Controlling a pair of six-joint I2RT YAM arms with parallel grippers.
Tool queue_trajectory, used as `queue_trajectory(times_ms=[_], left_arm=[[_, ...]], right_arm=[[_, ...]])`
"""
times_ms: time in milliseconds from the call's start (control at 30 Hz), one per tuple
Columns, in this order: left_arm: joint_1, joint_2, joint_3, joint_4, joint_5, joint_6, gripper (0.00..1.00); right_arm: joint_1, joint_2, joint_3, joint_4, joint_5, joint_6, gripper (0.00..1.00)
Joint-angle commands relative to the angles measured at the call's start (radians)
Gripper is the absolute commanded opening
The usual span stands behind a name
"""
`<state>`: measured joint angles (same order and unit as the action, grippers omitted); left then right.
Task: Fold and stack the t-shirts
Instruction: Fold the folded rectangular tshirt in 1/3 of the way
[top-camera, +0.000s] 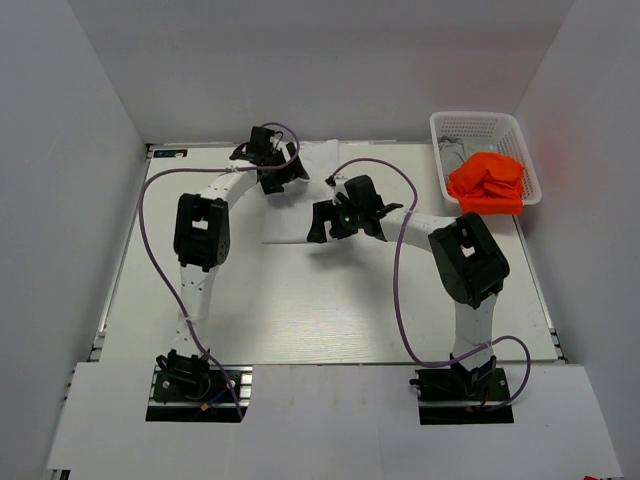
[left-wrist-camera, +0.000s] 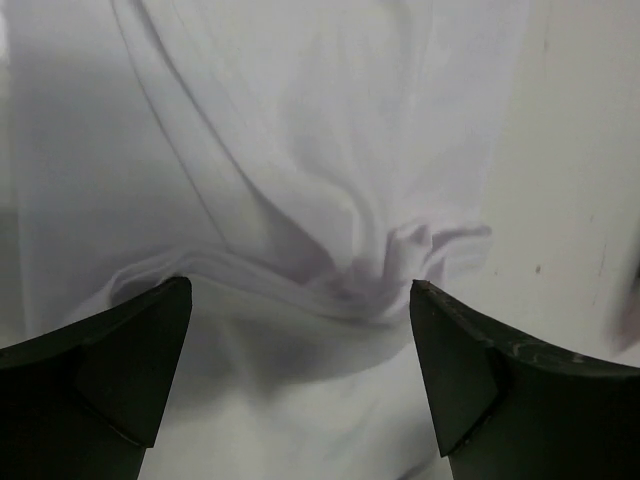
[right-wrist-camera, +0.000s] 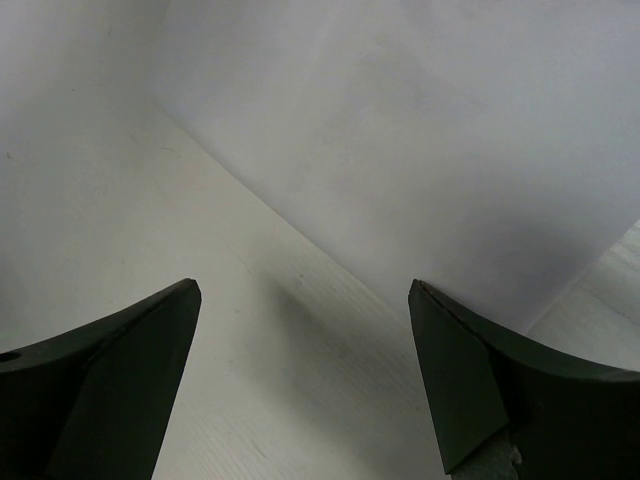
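Note:
A plain white t-shirt (top-camera: 306, 195) lies spread on the white table at the back middle. My left gripper (top-camera: 274, 180) hovers over its far left part, open and empty. In the left wrist view the cloth (left-wrist-camera: 330, 180) is bunched into wrinkles between the open gripper (left-wrist-camera: 300, 290). My right gripper (top-camera: 318, 222) is open and empty at the shirt's near edge. In the right wrist view the gripper (right-wrist-camera: 303, 285) is over bare table, with the flat shirt (right-wrist-camera: 420, 130) just beyond. The bright orange t-shirt (top-camera: 487, 183) and the grey t-shirt (top-camera: 455, 155) lie crumpled in the basket.
A white plastic lattice basket (top-camera: 475, 117) stands at the back right corner of the table. White walls close in the table on the left, back and right. The table (top-camera: 330, 310) is bare in front of the shirt.

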<state>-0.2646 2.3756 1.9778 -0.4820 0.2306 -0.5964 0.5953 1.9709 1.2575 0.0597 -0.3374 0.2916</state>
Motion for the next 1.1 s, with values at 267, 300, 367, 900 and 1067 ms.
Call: queue_trajectory(times_ms=[267, 300, 367, 900, 1067], left_arm=[[0.019, 0.005, 0.225, 0.051, -0.108, 0.099, 1.00], [0.019, -0.015, 0.201, 0.033, -0.134, 0.099, 1.00], [0.019, -0.078, 0.178, -0.003, -0.155, 0.112, 1.00], [-0.002, -0.653, -0.660, -0.089, -0.271, 0.017, 1.00], [-0.002, -0.674, -0.825, -0.029, -0.209, -0.008, 0.99]], right_arm=[[-0.002, -0.056, -0.027, -0.003, 0.075, -0.039, 0.90], [-0.006, -0.069, -0.027, -0.003, 0.075, -0.040, 0.90], [0.000, -0.084, -0.029, 0.000, 0.075, -0.042, 0.90], [-0.023, -0.207, -0.098, -0.104, 0.288, 0.072, 0.90], [-0.038, -0.150, -0.104, -0.106, 0.209, 0.110, 0.90]])
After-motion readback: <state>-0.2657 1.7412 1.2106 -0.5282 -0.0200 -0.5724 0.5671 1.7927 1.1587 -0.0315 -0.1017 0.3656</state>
